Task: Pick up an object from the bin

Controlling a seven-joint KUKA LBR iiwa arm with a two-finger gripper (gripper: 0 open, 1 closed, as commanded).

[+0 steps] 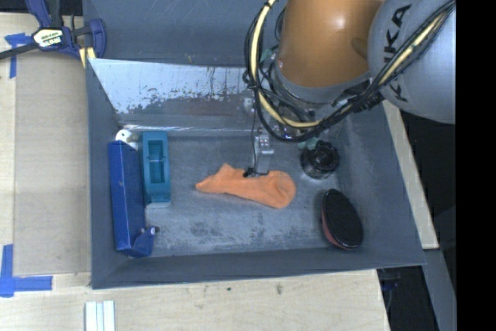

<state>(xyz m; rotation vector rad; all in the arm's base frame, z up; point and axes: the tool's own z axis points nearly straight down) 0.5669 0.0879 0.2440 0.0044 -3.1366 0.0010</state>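
- Overhead, from the camera view: records a grey metal bin (pixel 170 19) with a few loose items spread over its floor.
- Finds the gripper (pixel 260 160) low in the middle of the bin, under the arm's orange cover (pixel 325 23), with the arm reaching in from the right.
- Places the gripper's tip at the upper edge of a limp orange cloth item (pixel 252 187), sock-like in shape, lying flat at the centre of the floor; cannot tell whether touching or just above.
- Cannot tell whether the tool is spread or pressed together.
- Notes a dark round piece (pixel 319 159) just right of the gripper, and a black oval brush-like object (pixel 342 219) near the front right corner.
- Logs a long blue bottle-like object (pixel 124 198) along the left wall, with a teal block (pixel 156 167) just beside it, both well apart from the gripper.
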